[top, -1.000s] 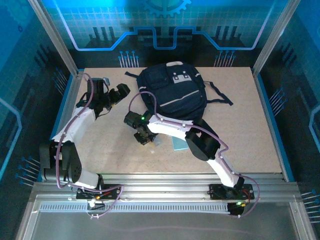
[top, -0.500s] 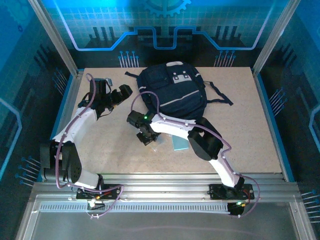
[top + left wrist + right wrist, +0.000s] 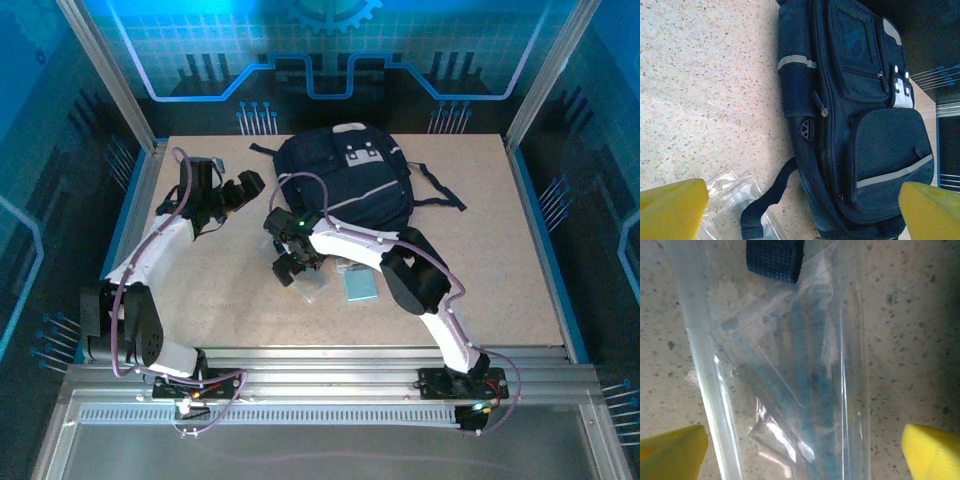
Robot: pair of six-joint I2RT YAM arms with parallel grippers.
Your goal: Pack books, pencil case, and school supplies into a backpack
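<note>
The navy backpack [image 3: 345,185] lies flat at the table's far middle, its zips and grey trim [image 3: 860,125] facing up. My left gripper [image 3: 243,187] hovers open just left of it, yellow fingertips [image 3: 672,207] wide apart over its lower edge. My right gripper [image 3: 290,266] is open above a translucent ruler pack [image 3: 315,284], which lies flat on the table with set squares and rulers inside [image 3: 800,380]. Nothing is between its fingers [image 3: 930,452]. A dark strap end [image 3: 775,257] rests on the pack. A light-blue pad [image 3: 358,285] lies just right of it. The books and pencil case are out of view.
A loose backpack strap [image 3: 440,195] trails to the right of the bag, and another [image 3: 767,197] crosses the corner of the ruler pack [image 3: 732,192]. Metal frame posts [image 3: 130,215] border the table on both sides.
My right gripper has moved over the ruler pack, which still lies on the table. Its wrist has shifted slightly toward the backpack. The left arm has barely moved.
</note>
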